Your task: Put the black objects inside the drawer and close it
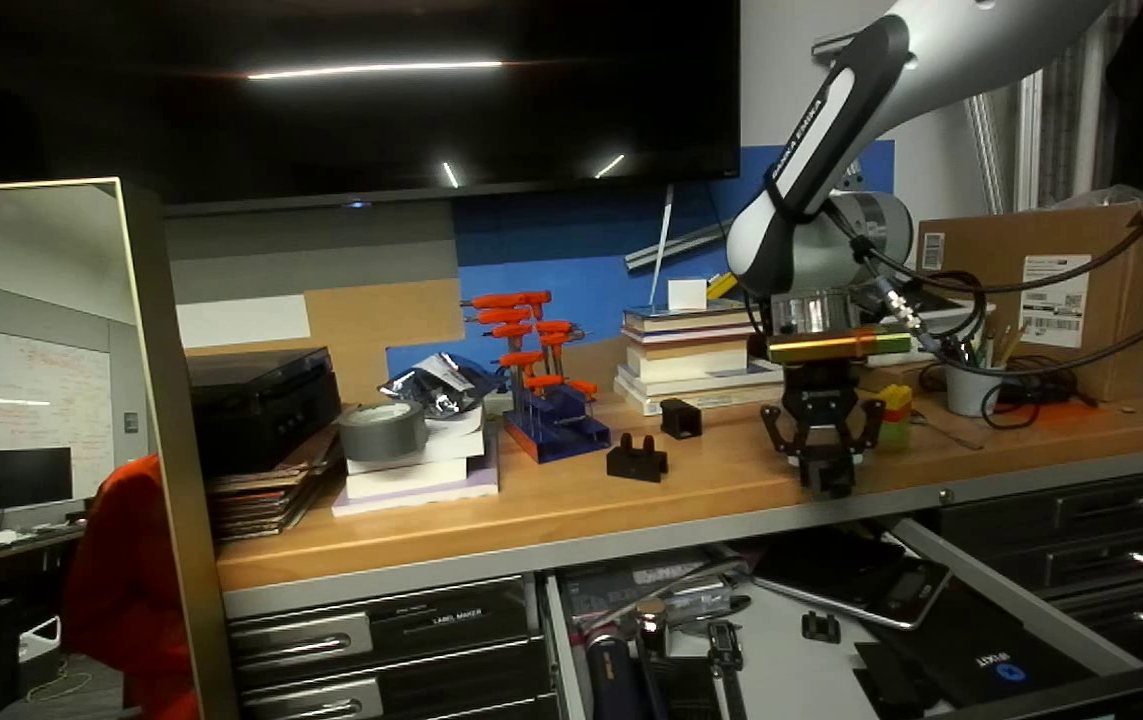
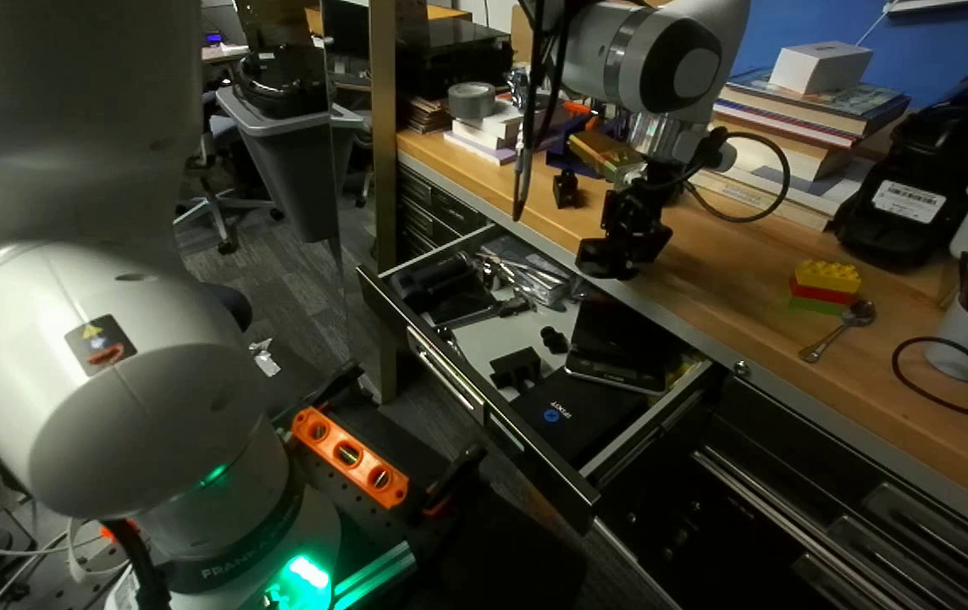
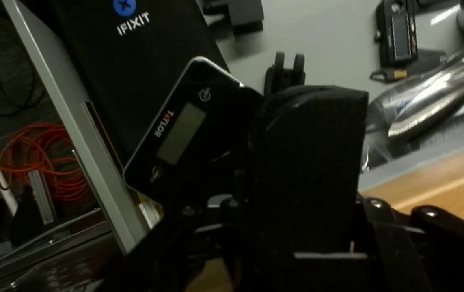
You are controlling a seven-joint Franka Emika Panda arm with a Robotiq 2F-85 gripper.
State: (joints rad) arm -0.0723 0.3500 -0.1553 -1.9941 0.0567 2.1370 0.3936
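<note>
The white arm [image 1: 816, 130] has black cables [image 1: 1006, 291] and pincer [image 1: 827, 470].

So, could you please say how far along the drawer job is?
Done: two black pieces lie in the open drawer. In hand: the pincer seems to grip a black block. Left: stowing that, plus two more black pieces from the counter, and closing the drawer.

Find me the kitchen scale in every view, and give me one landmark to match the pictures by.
In an exterior view: the kitchen scale is at lower right, in the open drawer.
In an exterior view: the kitchen scale is right of and slightly below centre.
Wrist view: the kitchen scale is left of centre, around mid-height.
Shared landmark: the black case with the blue logo, next to it in all three.
</note>
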